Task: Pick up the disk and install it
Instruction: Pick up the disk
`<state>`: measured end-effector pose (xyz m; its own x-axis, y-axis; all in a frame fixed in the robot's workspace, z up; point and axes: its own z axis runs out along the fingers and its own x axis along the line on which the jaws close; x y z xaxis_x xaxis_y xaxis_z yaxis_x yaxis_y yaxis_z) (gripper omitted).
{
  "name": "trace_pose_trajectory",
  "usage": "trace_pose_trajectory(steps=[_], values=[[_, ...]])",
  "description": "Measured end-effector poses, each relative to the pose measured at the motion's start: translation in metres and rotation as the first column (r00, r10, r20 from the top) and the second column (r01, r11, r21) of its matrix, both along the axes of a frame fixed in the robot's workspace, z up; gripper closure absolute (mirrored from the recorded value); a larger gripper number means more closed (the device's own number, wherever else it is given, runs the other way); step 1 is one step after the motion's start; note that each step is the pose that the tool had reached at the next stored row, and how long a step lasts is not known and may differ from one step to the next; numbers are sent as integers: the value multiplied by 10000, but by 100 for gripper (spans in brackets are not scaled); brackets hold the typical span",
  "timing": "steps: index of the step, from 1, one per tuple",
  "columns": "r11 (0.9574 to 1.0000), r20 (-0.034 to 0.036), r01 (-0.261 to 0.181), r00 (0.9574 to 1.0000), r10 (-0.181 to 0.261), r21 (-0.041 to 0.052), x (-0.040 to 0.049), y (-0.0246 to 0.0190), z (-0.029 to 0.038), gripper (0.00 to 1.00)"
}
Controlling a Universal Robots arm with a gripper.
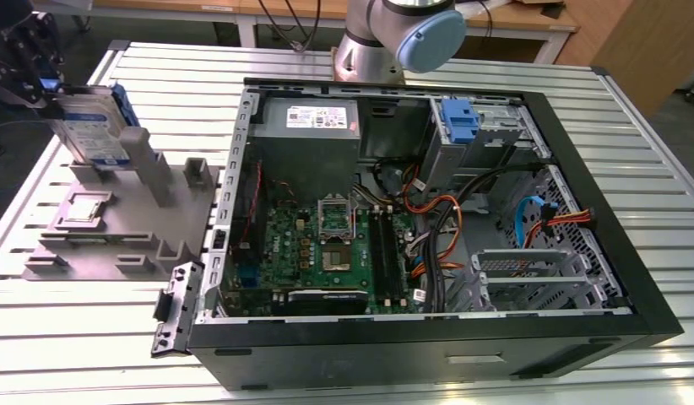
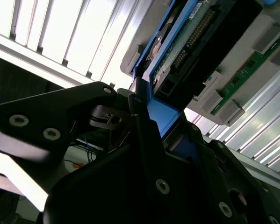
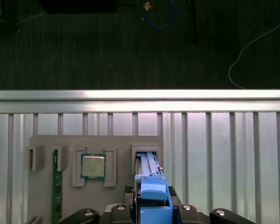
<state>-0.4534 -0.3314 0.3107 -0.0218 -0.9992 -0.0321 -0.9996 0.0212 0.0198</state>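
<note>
Pincer [image 1: 46, 94] pinching disk [image 1: 90, 133] by blue frame edge; disk upright at grey holder [image 1: 121, 228] slot, beside open computer case [image 1: 437, 354].

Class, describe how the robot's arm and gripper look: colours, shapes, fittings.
The arm is a silver-grey metal tube with a rounded pale blue joint cap. The gripper is matte black, built of broad angular links studded with round silver bolt heads.

Open air above the hand [image 1: 46, 84] clasping the disk [image 1: 94, 131]; the case [image 1: 414, 350] lies open-topped, cables [image 1: 441, 226] crowding beside its drive cage [image 1: 529, 272].
</note>
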Motion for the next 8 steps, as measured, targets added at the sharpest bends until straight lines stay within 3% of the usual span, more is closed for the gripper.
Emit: trace_pose_trajectory(steps=[8], values=[[10000, -1, -51, 10000, 51, 4, 0, 0, 10, 63]])
